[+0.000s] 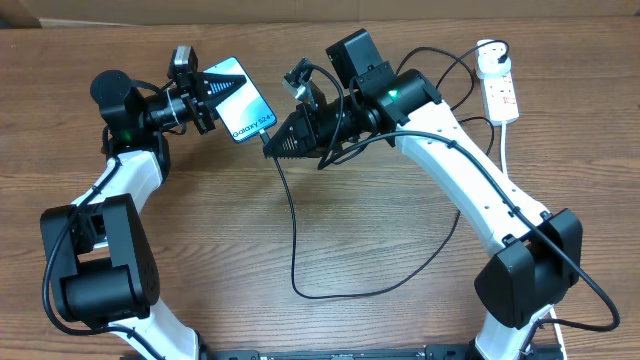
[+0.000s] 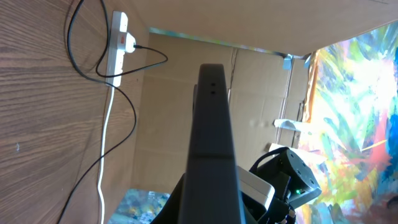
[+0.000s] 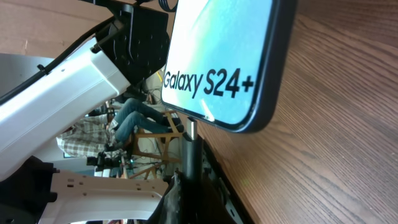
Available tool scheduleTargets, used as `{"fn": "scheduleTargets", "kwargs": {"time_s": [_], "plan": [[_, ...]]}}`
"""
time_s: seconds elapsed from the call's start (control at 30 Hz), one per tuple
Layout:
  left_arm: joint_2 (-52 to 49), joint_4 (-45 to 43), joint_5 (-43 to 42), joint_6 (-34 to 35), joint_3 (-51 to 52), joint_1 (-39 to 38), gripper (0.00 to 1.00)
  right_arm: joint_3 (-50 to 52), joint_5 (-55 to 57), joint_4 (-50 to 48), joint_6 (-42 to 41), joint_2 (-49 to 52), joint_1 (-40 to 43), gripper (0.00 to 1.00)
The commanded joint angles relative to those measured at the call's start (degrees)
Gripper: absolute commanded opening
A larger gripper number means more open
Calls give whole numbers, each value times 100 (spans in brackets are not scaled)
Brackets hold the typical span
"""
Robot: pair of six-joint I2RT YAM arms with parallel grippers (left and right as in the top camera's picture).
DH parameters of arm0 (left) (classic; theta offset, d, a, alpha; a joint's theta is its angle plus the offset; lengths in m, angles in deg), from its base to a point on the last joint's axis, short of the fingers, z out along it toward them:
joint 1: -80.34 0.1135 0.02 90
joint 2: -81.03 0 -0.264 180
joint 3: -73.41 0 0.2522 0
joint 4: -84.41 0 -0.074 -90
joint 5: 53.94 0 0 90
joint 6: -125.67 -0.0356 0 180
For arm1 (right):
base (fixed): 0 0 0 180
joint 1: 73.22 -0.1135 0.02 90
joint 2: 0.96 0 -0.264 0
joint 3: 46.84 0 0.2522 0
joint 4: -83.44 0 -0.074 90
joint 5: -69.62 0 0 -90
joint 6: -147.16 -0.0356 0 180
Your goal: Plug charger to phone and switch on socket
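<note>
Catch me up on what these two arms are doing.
The left gripper holds the phone up off the table, screen showing. The right gripper is shut on the charger near its connector tip, which it holds at the phone's bottom edge; whether it is seated cannot be told. The cable trails across the table to the socket on the right, which neither gripper touches.

Setting: robotics lab bench in a shared workroom.

A white-and-black jointed left robot arm (image 1: pixel 125 185) and a matching right robot arm (image 1: pixel 470 190) stand at the near edge of a brown wood-grain table (image 1: pixel 380 330). Plain brown cardboard panels (image 2: pixel 168 93) wall its far side, beside a brightly painted multicolour sheet (image 2: pixel 354 106). Beyond the table, a person in blue jeans (image 3: pixel 134 121) sits on a wooden chair (image 3: pixel 152 140).
</note>
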Motion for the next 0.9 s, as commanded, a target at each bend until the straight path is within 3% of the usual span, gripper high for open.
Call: {"fn": "scheduleTargets", "kwargs": {"time_s": [0.0, 0.87], "plan": [[42, -46, -149, 72, -129, -44, 4, -11, -7, 31, -20, -129, -81, 4], [42, -48, -223, 22, -129, -44, 4, -11, 26, 39, -63, 44, -85, 4]]}}
